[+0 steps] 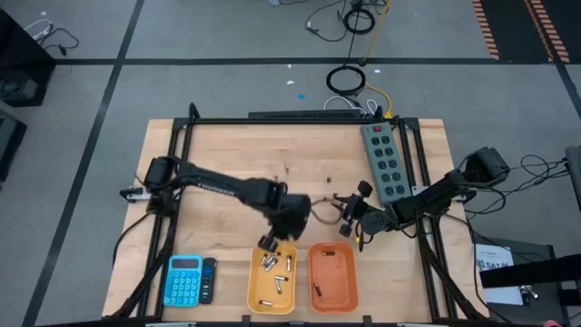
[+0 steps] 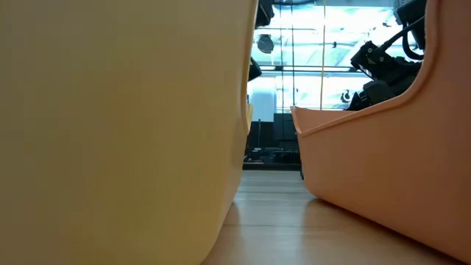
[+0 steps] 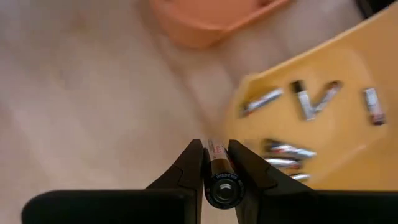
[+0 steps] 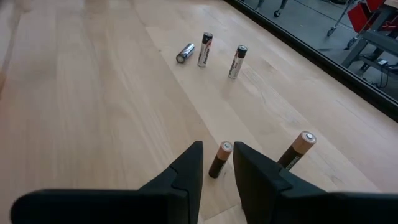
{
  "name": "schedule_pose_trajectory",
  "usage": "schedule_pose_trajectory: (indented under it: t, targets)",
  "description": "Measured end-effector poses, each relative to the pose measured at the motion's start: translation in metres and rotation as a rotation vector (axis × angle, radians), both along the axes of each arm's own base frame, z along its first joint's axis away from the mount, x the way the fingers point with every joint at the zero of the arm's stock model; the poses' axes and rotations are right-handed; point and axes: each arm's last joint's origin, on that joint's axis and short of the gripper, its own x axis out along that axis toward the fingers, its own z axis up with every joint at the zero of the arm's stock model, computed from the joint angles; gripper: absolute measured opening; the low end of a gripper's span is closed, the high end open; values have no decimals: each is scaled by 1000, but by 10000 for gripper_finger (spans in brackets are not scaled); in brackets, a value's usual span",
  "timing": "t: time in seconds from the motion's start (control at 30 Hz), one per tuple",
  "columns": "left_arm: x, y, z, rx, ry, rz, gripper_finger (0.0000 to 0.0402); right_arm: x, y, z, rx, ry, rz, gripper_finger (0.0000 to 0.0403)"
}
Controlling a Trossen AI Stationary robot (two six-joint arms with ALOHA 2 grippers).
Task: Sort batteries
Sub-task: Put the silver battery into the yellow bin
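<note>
We find the left gripper [image 3: 215,163] clenched on a single battery [image 3: 219,171], poised over the twelve o'clock rim of the yellow tray [image 1: 255,283], which sits at the six o'clock edge of the table [image 1: 227,150]; several silvery batteries [image 3: 306,99] already lie loose in that tray; the orange tray [image 1: 333,275] stands just beside it toward three o'clock and holds what appear to be two small dark batteries, though we cannot confirm their type. The right gripper [image 4: 217,160] hovers low over the wood near the table's three o'clock side, its fingers parted a little and straddling a copper-topped battery [image 4: 219,159] that stands upright on the surface; we judge this one not yet gripped; a second copper-topped battery [image 4: 296,150] stands just beside it, and three more [image 4: 205,50] rest farther off toward the centre. Step in hand, in our judgement: depositing the left arm's battery; the next move calls for carrying it inward past the rim and releasing it over the tray floor; the right arm's pick then requires closing squarely on the straddled battery.
</note>
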Motion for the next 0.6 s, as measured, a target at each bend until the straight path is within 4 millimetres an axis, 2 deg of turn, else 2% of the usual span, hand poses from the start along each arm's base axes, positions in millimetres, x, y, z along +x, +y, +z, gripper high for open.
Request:
schedule_pose_trajectory:
  t: [0.23,0.37,0.5,0.6]
  targets:
    - [-10,-51,0,7,0,-78,54,-1,2,0,6,-2,5,79]
    - [-14,-62,0,59,-2,-74,54,-1,2,0,12,-6,2,79]
    - [-17,-70,-1,42,25,-44,54,0,2,0,16,-9,0,79]
    - [-16,-76,-11,46,60,-19,54,0,1,0,15,-9,-4,79]
